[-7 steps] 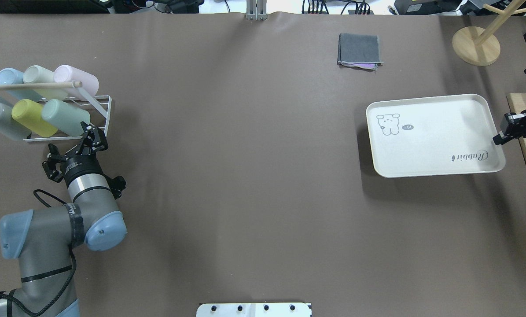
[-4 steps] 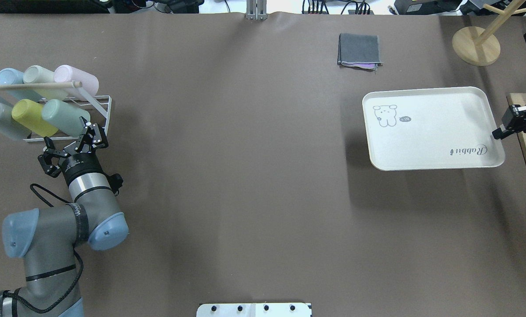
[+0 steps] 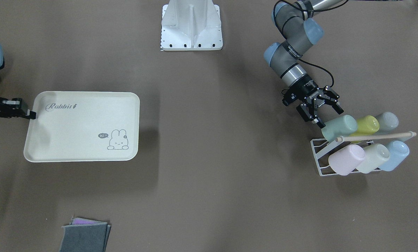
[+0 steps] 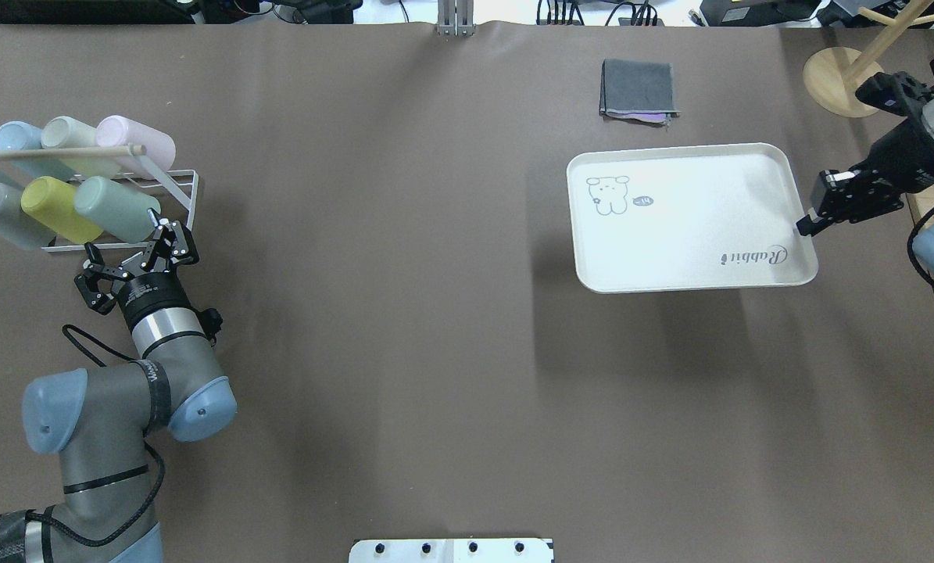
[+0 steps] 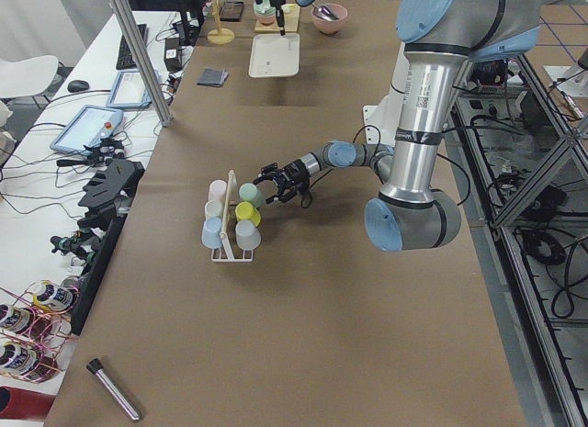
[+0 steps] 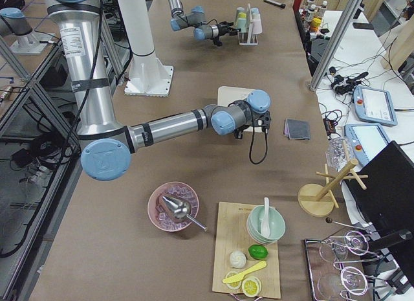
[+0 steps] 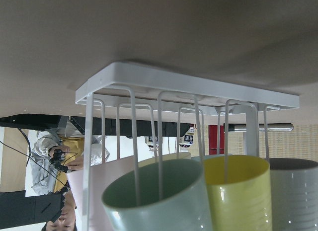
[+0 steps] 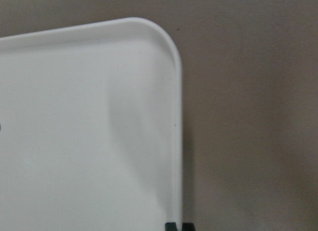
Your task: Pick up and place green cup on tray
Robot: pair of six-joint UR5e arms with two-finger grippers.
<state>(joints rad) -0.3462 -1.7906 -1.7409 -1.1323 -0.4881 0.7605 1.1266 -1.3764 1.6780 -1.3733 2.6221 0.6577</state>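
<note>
The green cup (image 4: 115,209) hangs upside down in the lower row of a white wire rack (image 4: 187,190), mouth down. It also shows in the front view (image 3: 339,127) and close up in the left wrist view (image 7: 159,201). My left gripper (image 4: 127,238) is open and empty, just short of the cup's mouth (image 3: 329,118). My right gripper (image 4: 804,227) is shut on the rim of the cream tray (image 4: 693,234) and holds it above the table. The tray also shows in the front view (image 3: 79,129) and the right wrist view (image 8: 89,131).
A yellow cup (image 4: 56,209) hangs next to the green one; grey, blue, pale and pink cups also hang in the rack. A folded grey cloth (image 4: 638,90) lies at the back. A wooden stand (image 4: 834,82) and a cutting board (image 6: 249,256) are at the far right.
My right gripper has carried the tray left toward the table's middle, raised off the table. My left gripper has shifted slightly at the green cup's mouth and stays open.
</note>
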